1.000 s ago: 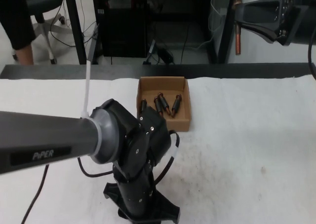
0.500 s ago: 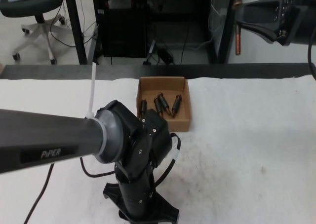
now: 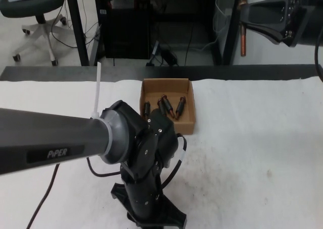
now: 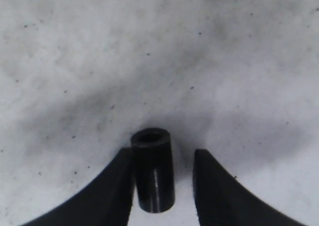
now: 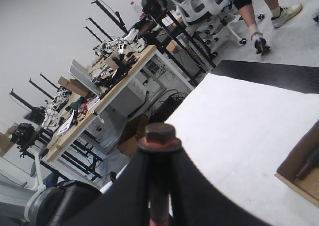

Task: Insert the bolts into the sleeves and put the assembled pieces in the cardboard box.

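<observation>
Between left fingers [image 4: 107, 196], sleeve [image 4: 153, 171] runs lengthwise, bore outward

Cardboard box [image 3: 187, 124] mid table [image 3: 252, 148], toward far edge, w/ assembled pieces [image 3: 166, 107] inside. Sleeve [image 4: 153, 176] btwn left gripper [image 4: 163, 154] jaws, touching one. Bolt [image 5: 158, 136] in right gripper [image 5: 159, 156], above table's far right.

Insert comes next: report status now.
Left claw open astride sleeve on bench. Right claw shut on bolt, aloft. Cardboard box holds assembled pieces.
</observation>
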Controlling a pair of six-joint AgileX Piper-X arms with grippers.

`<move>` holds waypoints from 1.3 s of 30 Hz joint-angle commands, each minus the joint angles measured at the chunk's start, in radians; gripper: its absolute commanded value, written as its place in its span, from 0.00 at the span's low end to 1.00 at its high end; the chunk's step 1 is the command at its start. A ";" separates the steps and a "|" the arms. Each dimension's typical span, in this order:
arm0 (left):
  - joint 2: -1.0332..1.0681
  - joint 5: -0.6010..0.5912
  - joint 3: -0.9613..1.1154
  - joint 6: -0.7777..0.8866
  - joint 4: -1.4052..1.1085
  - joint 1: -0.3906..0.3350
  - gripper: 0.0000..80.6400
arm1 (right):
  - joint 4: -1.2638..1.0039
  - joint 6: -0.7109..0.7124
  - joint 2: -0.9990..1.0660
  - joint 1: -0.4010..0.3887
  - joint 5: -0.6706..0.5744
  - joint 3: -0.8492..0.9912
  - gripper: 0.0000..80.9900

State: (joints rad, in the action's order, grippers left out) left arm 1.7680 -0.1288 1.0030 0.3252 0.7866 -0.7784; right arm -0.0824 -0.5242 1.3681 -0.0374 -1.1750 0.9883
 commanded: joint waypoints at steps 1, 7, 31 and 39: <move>0.024 -0.044 0.021 -0.011 -0.059 -0.006 0.44 | -0.010 -0.008 -0.017 0.001 -0.013 0.003 0.01; 0.024 -0.044 0.026 -0.011 -0.059 -0.006 0.44 | -0.010 -0.008 -0.017 0.001 -0.013 0.003 0.01; 0.024 0.009 0.026 -0.162 0.036 -0.006 0.22 | -0.010 -0.008 -0.017 0.001 -0.013 0.003 0.01; 0.024 0.007 0.026 -0.203 0.036 -0.006 0.02 | -0.010 -0.008 -0.017 0.001 -0.013 0.003 0.01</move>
State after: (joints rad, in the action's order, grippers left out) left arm 1.7830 -0.1324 1.0282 0.1505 0.7951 -0.7784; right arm -0.0824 -0.5242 1.3681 -0.0374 -1.1750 0.9883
